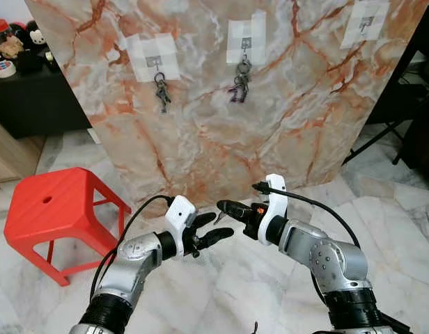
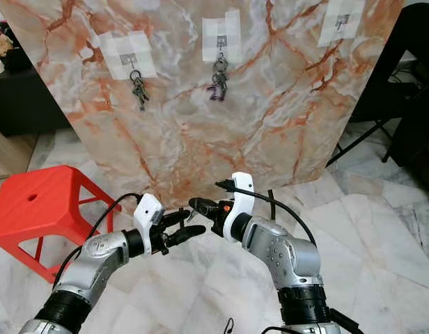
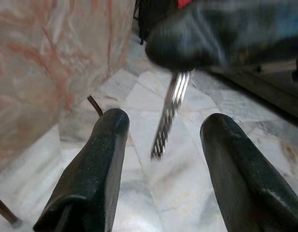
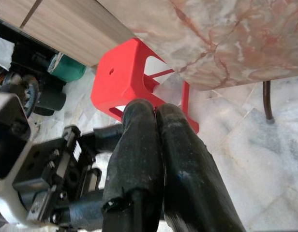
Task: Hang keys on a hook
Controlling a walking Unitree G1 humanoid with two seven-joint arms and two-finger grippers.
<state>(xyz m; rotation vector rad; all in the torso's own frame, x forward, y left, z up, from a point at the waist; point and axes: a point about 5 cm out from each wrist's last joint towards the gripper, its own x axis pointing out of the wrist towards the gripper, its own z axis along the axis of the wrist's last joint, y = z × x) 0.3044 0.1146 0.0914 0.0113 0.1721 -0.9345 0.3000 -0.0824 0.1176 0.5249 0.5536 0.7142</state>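
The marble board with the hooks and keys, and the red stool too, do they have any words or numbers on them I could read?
No readable text anywhere.
Marble board: only veins, no words.
White hook pads: plain, no lettering.
Key bunches: too small to tell any stamping.
Red stool: no label.
Key held by the right gripper: blurred, nothing readable.
Shelf items: too small and blurred to read.

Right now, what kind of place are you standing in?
Probably a room in a home, set up for practice: a marble-look board with stuck-on hooks leans over a tiled floor, with a red plastic stool beside it.
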